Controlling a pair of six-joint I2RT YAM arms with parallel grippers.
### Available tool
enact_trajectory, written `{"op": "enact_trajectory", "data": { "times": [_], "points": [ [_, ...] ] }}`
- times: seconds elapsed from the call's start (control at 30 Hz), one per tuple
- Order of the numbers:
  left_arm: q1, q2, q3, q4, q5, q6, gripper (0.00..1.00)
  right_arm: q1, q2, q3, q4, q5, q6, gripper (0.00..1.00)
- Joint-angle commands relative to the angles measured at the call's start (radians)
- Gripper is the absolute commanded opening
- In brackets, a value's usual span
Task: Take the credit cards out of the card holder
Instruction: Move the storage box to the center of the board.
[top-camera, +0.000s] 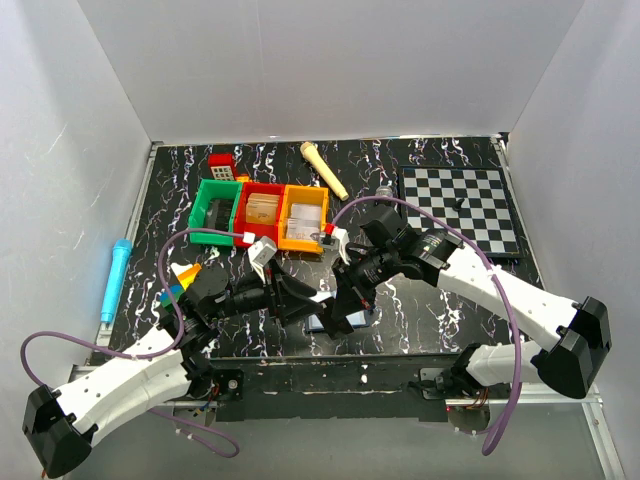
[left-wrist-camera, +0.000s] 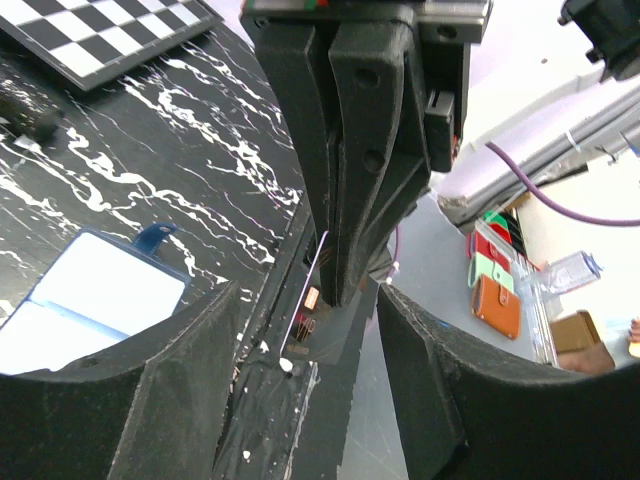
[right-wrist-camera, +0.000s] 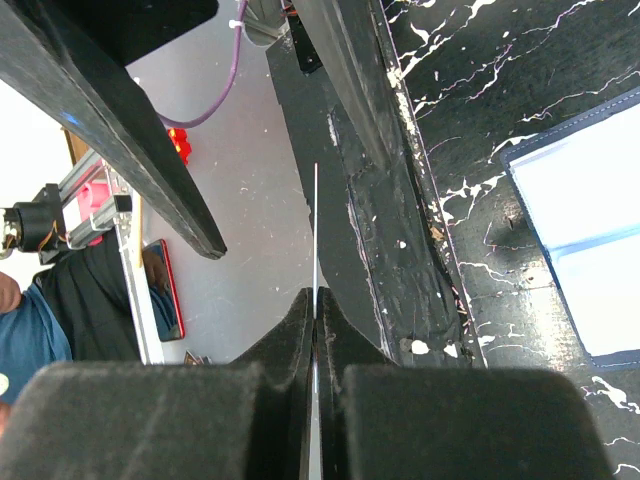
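Note:
The card holder (left-wrist-camera: 95, 290) lies open on the black marbled table, its pale blue-grey inside facing up; it also shows in the right wrist view (right-wrist-camera: 590, 250) and, partly under the arms, in the top view (top-camera: 352, 322). My right gripper (right-wrist-camera: 316, 300) is shut on a dark credit card (left-wrist-camera: 322, 325), seen edge-on as a thin line (right-wrist-camera: 316, 225). The card is held up above the table. My left gripper (left-wrist-camera: 310, 400) is open, with one finger on each side of the card and not touching it. Both grippers meet at the table's front middle (top-camera: 325, 305).
A chessboard (top-camera: 460, 205) lies at the back right. Green (top-camera: 215, 205), red (top-camera: 260, 207) and orange (top-camera: 303, 215) bins stand in a row at the back centre, with a pale stick (top-camera: 323, 170) behind them. A light blue pen (top-camera: 113, 280) lies at the left edge.

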Motion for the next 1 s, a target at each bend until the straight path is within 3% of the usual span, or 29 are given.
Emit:
{"op": "enact_trajectory", "data": {
  "times": [0.0,0.17,0.37,0.53,0.63,0.7,0.83,0.97],
  "points": [
    [0.006,0.026,0.019,0.03,0.113,0.022,0.55,0.009,0.007,0.057,-0.018,-0.044,-0.033,0.01],
    [0.007,0.057,0.02,0.038,0.142,0.025,0.48,0.012,0.014,0.07,-0.026,-0.047,-0.036,0.01],
    [0.006,0.08,0.019,0.053,0.167,0.022,0.26,0.015,0.02,0.078,-0.033,-0.047,-0.043,0.01],
    [0.007,0.084,0.014,0.057,0.176,0.02,0.14,0.017,0.02,0.077,-0.036,-0.047,-0.043,0.01],
    [0.006,0.087,0.012,0.059,0.179,0.02,0.0,0.017,0.019,0.078,-0.036,-0.049,-0.045,0.01],
    [0.007,0.083,0.006,0.062,0.168,0.017,0.0,0.017,0.016,0.08,-0.035,-0.041,-0.043,0.01],
    [0.011,0.037,-0.021,0.08,0.096,-0.013,0.0,0.015,0.002,0.074,-0.018,-0.017,-0.024,0.25],
    [0.041,-0.012,-0.049,0.076,0.032,-0.048,0.0,0.003,-0.03,0.055,0.023,0.032,0.018,0.36]
  ]
}}
